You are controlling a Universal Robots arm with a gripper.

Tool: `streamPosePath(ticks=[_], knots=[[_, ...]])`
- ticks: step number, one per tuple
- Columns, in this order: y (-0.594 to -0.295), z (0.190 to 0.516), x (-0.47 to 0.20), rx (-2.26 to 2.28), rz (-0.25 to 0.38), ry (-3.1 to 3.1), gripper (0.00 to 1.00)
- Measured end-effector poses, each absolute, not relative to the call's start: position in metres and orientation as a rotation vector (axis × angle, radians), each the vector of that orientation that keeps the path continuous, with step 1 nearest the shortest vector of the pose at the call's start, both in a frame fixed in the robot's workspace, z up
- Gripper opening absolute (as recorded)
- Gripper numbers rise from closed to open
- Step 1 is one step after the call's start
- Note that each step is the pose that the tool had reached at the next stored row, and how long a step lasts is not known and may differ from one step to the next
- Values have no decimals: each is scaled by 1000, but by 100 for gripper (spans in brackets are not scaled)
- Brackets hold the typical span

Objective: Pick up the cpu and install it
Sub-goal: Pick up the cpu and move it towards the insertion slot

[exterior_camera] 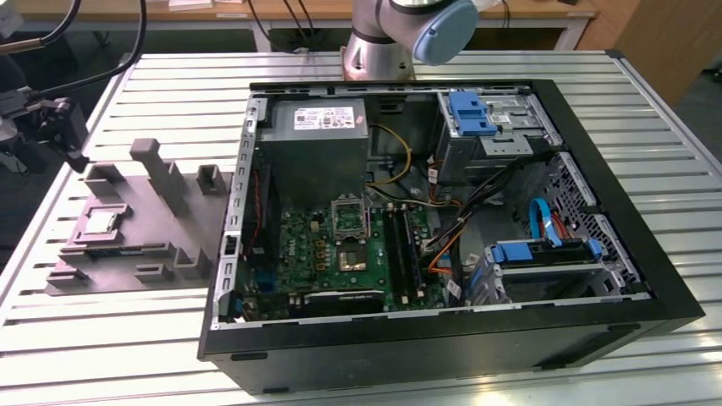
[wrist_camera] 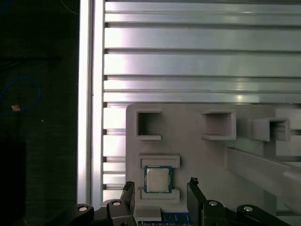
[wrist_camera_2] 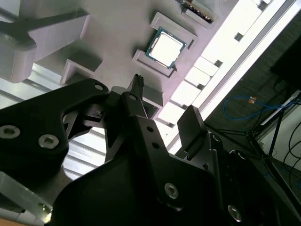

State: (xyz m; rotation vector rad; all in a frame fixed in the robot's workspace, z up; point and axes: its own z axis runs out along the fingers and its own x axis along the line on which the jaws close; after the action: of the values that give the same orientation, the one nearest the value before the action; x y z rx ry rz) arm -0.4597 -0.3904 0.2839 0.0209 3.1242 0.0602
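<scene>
First wrist view: gripper [wrist_camera: 160,183] spread and empty over the cpu [wrist_camera: 157,179] in its tray [wrist_camera: 197,155]. The power supply [exterior_camera: 321,169] bears a white label [exterior_camera: 330,119].

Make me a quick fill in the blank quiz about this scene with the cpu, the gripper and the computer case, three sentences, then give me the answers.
1. In the exterior view, the tray holding the cpu sits to the ___ of the case.
2. The gripper hangs over the cpu with its jaws ___, holding nothing.
3. The drive clips inside the case are coloured ___.

Answers: left; open; blue.
</scene>
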Motion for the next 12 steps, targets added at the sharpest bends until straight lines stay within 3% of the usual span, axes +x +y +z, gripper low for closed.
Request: streamPosePath(ticks=[12], knots=[[-391,273,-456,21,60,3124,56]])
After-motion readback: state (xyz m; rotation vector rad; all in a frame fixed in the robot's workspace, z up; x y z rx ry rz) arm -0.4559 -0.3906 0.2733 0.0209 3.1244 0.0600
